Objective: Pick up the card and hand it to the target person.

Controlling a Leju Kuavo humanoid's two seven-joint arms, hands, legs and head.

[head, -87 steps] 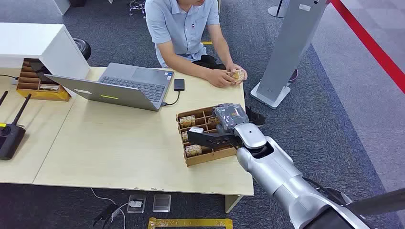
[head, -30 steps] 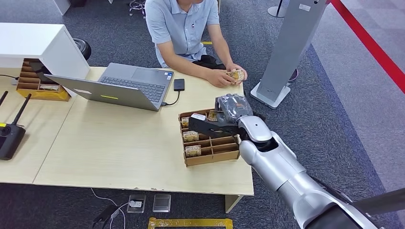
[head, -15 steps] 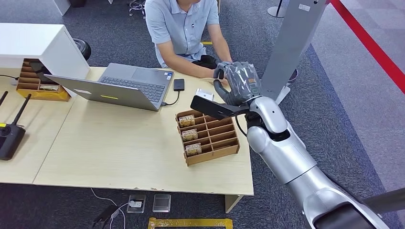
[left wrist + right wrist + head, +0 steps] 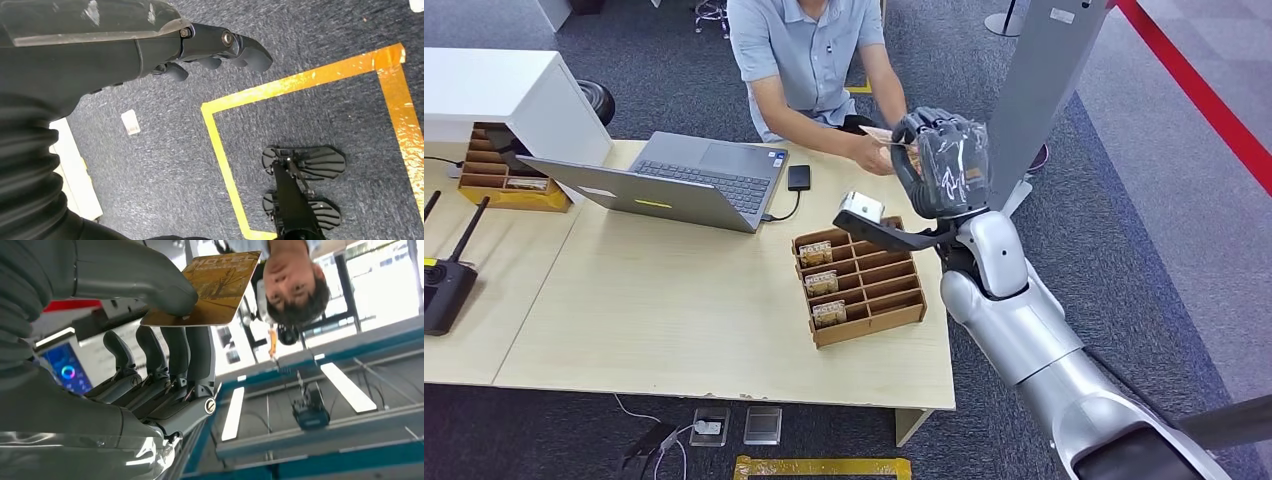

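Above the far edge of the table (image 4: 674, 330), the right hand (image 4: 944, 160) is raised toward the person (image 4: 809, 50), with the card (image 4: 210, 287) pinched between the thumb and the fingers (image 4: 192, 347). The person's hand (image 4: 874, 152) is near the card but not touching it, though the robot hand partly hides it. The wooden organizer (image 4: 859, 285) sits below on the table. The left hand (image 4: 210, 47) hangs over the carpet, fingers open and extended, holding nothing.
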